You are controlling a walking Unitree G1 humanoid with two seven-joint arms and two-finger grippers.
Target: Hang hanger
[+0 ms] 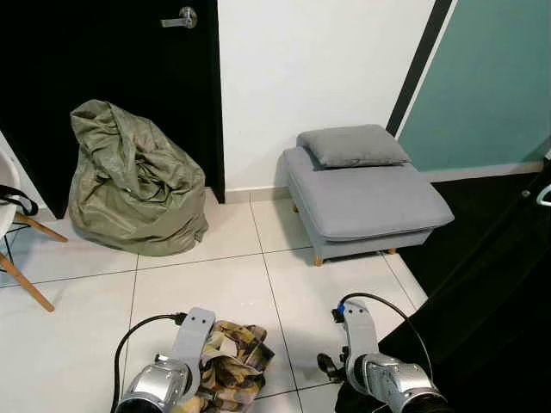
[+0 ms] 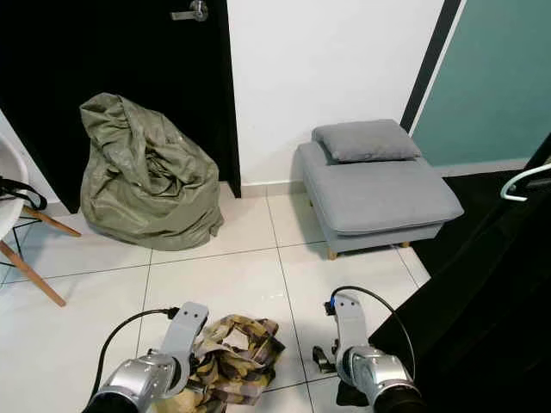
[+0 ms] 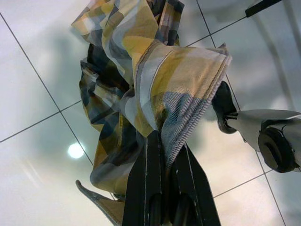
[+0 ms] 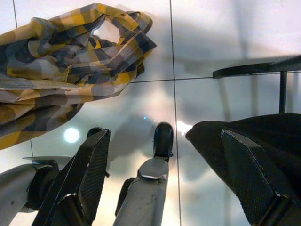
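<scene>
**Shirt in my hand, nothing hung up yet**

My left gripper [image 3: 164, 155] has its two black fingers pinched tight on a crumpled yellow, grey and white checked shirt [image 1: 232, 357]. The shirt droops from my fingers, low over the shiny white tiled floor [image 1: 224, 275]. In my head view it sits at about 6 o'clock, close in front of me.

My right gripper [image 4: 164, 155] is wide apart and holds nothing. It points down at the floor, next to some hanging black cloth [image 2: 482, 318] at about 4 o'clock.

A white curved hook, likely a hanger [image 2: 523, 182], peeks out above the black cloth at 3 o'clock. I cannot see a hanger inside my shirt, and I cannot see the rail.

So I think I am near the start. I have the shirt, but I must turn to the clothes at my right and get it hung up there.

Far off are a baggy green bean bag [image 1: 133, 181] at 11 o'clock and a grey padded stool with a cushion [image 1: 362, 198] at 1 o'clock.
</scene>
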